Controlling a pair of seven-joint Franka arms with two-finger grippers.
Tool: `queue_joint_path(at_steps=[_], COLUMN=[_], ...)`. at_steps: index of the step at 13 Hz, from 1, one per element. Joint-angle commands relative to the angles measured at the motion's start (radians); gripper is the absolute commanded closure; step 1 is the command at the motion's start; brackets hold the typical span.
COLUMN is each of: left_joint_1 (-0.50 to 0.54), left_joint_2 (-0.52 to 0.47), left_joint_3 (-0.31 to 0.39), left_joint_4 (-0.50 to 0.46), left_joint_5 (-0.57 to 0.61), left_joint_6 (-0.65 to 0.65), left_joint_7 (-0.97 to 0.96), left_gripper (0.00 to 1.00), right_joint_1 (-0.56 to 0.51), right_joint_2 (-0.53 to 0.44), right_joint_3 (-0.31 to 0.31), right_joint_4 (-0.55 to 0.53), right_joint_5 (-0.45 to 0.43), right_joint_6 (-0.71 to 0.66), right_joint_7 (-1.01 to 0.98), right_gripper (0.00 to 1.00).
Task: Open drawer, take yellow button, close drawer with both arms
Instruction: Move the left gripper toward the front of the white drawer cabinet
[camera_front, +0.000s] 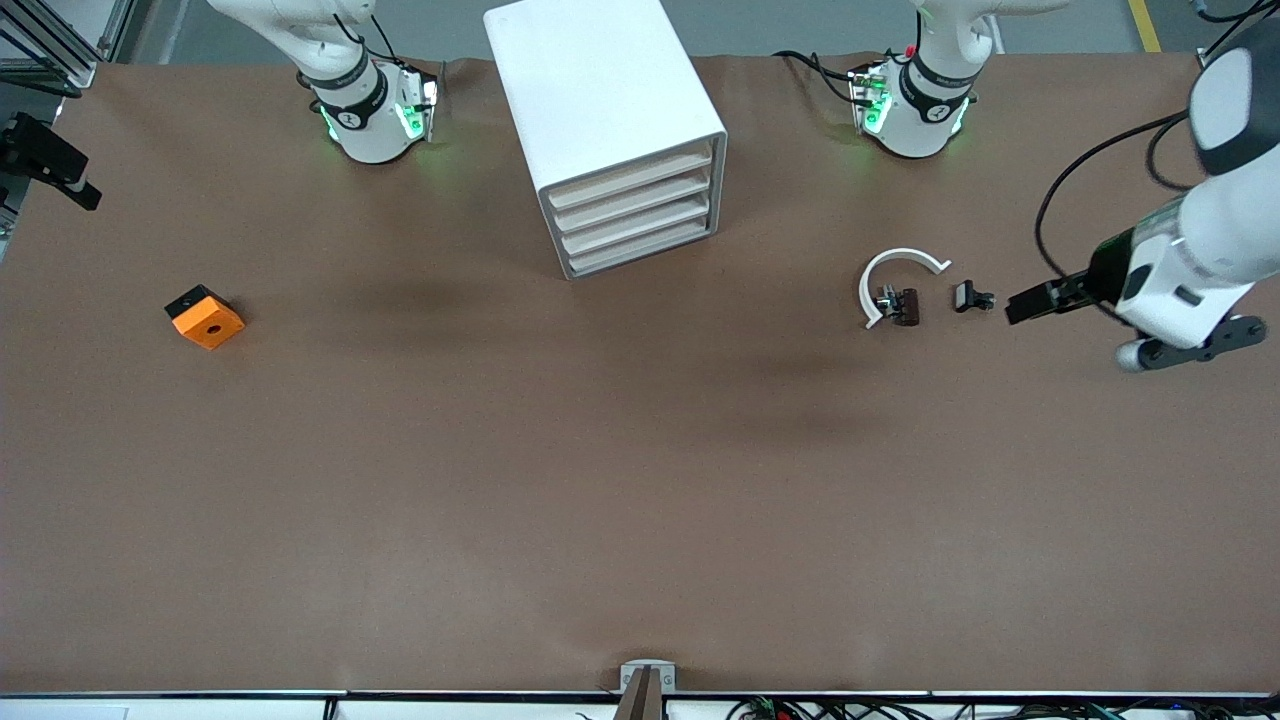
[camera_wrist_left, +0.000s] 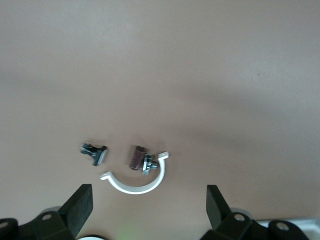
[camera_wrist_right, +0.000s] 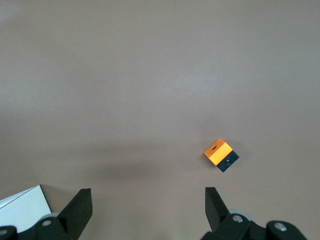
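**Covering the table: cabinet shut, both arms raised at the table ends**

Covering the whole work area is a brown table surface. On it, between the two arm bases, stands the white cabinet with four beige-fronted drawers stacked on the side facing the front camera. The drawer of the task is the uppermost one; its front sits flush with the three below it, so it is closed. The button cannot be seen in any view.

The left arm enters at its own end of the table. The left gripper hangs in the air over the table just beside the small parts; in the left wrist view its fingers are spread wide with nothing between them.

The right gripper hangs at the right arm's end of the table. In the right wrist view its fingers are likewise spread and hold nothing.

An orange cube with a round hole and a black base lies on the table toward the right arm's end, well apart from the cabinet.

Toward the left arm's end lies a white curved band, with a small dark part touching it inside its arc, and a smaller black part just beside these.
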Motion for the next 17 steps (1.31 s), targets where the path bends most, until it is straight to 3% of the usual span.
queue_joint_path(at_steps=[1, 3, 6, 10, 14, 17], left_joint_1=[0.003, 0.006, -0.008, -0.061, -0.068, -0.083], left_joint_2=[-0.014, 0.017, 0.063, 0.197, 0.277, 0.365], left_joint_3=[-0.085, -0.148, -0.191, -0.234, -0.237, -0.237], left_joint_4=[-0.073, -0.072, -0.087, -0.087, -0.079, -0.027], left_joint_5=[-0.01, -0.01, -0.079, -0.087, -0.191, -0.334], left_joint_6=[0.095, 0.108, 0.097, 0.096, -0.014, -0.097], left_joint_7=[-0.261, -0.467, -0.702, -1.128, -1.177, -1.302], left_gripper=[0.0, 0.0, 0.0, 0.0, 0.0, 0.0], right_joint_1=[0.001, -0.008, -0.013, -0.011, 0.001, 0.008], right_joint_2=[0.006, 0.014, 0.037, 0.039, 0.036, 0.031], right_joint_3=[0.001, -0.002, -0.008, -0.007, -0.002, 0.001], right_joint_4=[0.02, 0.026, 0.052, 0.054, 0.048, 0.042], right_joint_5=[-0.008, -0.007, 0.004, 0.004, -0.002, -0.01], right_joint_6=[0.002, 0.002, 0.002, -0.004, -0.051, -0.051], right_joint_7=[0.008, 0.007, 0.01, 0.011, 0.01, 0.008], right_gripper=[0.0, 0.0, 0.0, 0.0, 0.0, 0.0])
